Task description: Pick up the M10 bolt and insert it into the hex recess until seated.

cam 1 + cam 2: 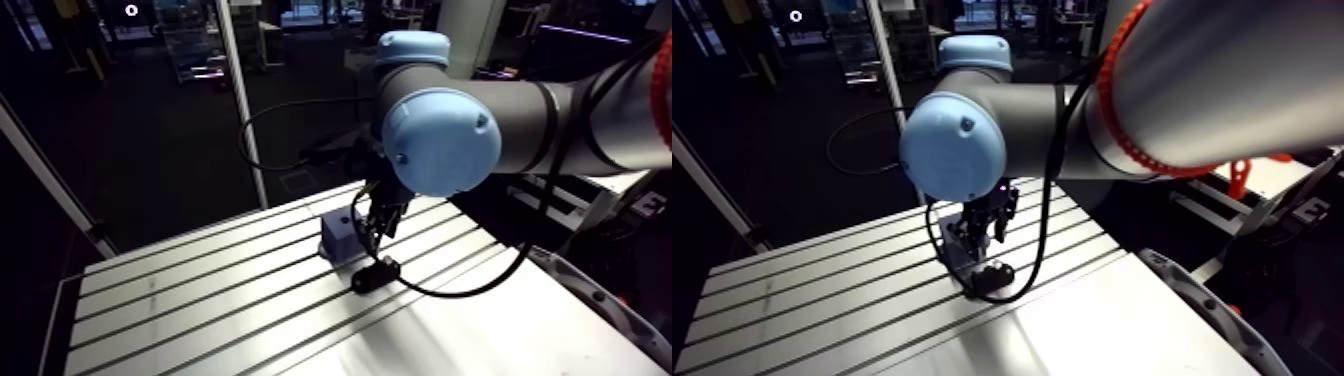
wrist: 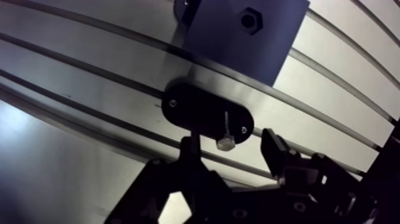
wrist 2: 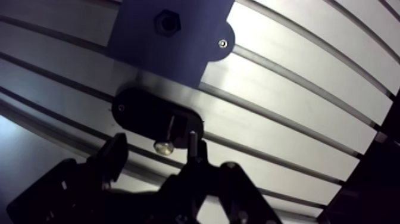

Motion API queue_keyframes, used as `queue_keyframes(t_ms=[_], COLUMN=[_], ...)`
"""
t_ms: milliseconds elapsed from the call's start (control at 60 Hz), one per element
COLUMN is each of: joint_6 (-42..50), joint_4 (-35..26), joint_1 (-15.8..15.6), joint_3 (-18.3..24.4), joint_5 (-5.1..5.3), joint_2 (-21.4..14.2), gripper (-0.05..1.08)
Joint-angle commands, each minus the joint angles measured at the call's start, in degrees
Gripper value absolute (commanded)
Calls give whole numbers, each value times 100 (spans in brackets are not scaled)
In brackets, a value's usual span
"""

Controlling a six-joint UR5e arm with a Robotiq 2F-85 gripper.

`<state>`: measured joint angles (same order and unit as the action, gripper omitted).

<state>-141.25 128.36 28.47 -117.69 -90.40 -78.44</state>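
The M10 bolt [image 2: 226, 132] stands upright in the black oval holder [image 2: 196, 110]. Its head is at the end nearer the gripper and its shank points down into the holder.

In the wrist view, note that the gripper [image 2: 233, 149] is spread wide. Its two fingers [image 2: 275, 152] stand one on each side of the bolt head. A clear gap shows on both sides, so nothing is gripped and neither finger appears to touch the bolt. The fingertips hang just above the near edge of the holder.

Beyond the holder, ahead of the fingers, you will find the blue block, its edge close against the holder. The hex recess [image 2: 250, 19] in its top face is dark and open, with no bolt in it.

In the arm view, the wrist comes in from the upper right of the frame. A large light-blue joint cap [image 1: 440, 140] faces you. The gripper points down at the centre of the frame, over the holder and just right of the block. Block and holder both sit on the slotted aluminium table [image 1: 200, 300], which fills the lower half of the frame.
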Motion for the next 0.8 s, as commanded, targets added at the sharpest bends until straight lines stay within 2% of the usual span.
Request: queue_keyframes(t_ms=[17,417,483,650,800], joint_6=[4,13,5,4,4], joint_4=[88,113,155,177,170], joint_1=[1,1,1,1,1], joint_3=[-73,-145,-154,-163,-163], joint_5=[-26,-26,-50,-182,-193], joint_2=[26,9,9,26,35], gripper=[40,43,43,43,43])
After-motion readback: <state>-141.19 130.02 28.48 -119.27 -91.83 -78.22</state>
